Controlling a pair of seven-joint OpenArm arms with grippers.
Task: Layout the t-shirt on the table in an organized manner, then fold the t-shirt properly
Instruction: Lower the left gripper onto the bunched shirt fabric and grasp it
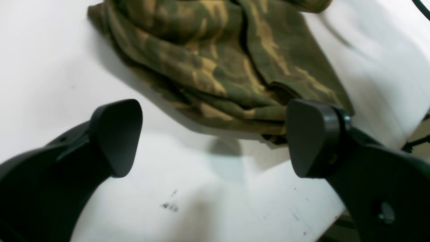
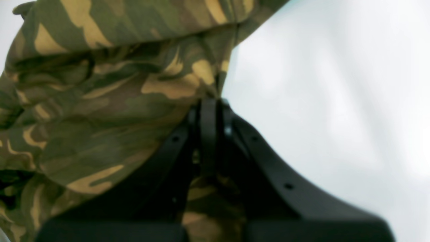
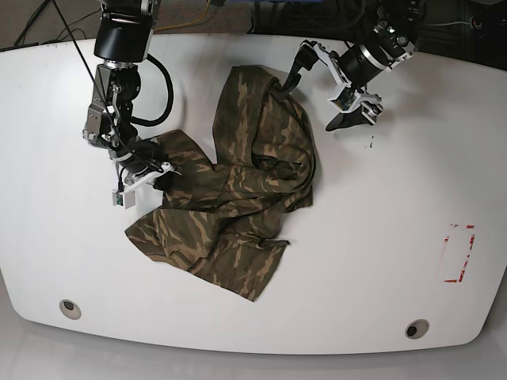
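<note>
The camouflage t-shirt (image 3: pixel 238 190) lies crumpled in a loose heap on the middle of the white table (image 3: pixel 380 237). On the left of the base view, my right gripper (image 3: pixel 162 169) is shut on a fold at the shirt's left edge. The right wrist view shows its black jaws (image 2: pixel 208 107) pinched together, with t-shirt cloth (image 2: pixel 100 101) bunched in front and between them. My left gripper (image 3: pixel 326 89) stands wide open at the shirt's far right corner. In the left wrist view neither finger (image 1: pixel 312 137) touches the t-shirt (image 1: pixel 215 60), and the left gripper (image 1: pixel 215 137) holds nothing.
Two grommet holes (image 3: pixel 70 306) (image 3: pixel 416 327) sit near the table's front edge. A red-marked rectangle (image 3: pixel 459 253) is on the right. Dark specks (image 1: pixel 169 205) mark the table near the left gripper. Cables (image 3: pixel 206 16) run behind the far edge.
</note>
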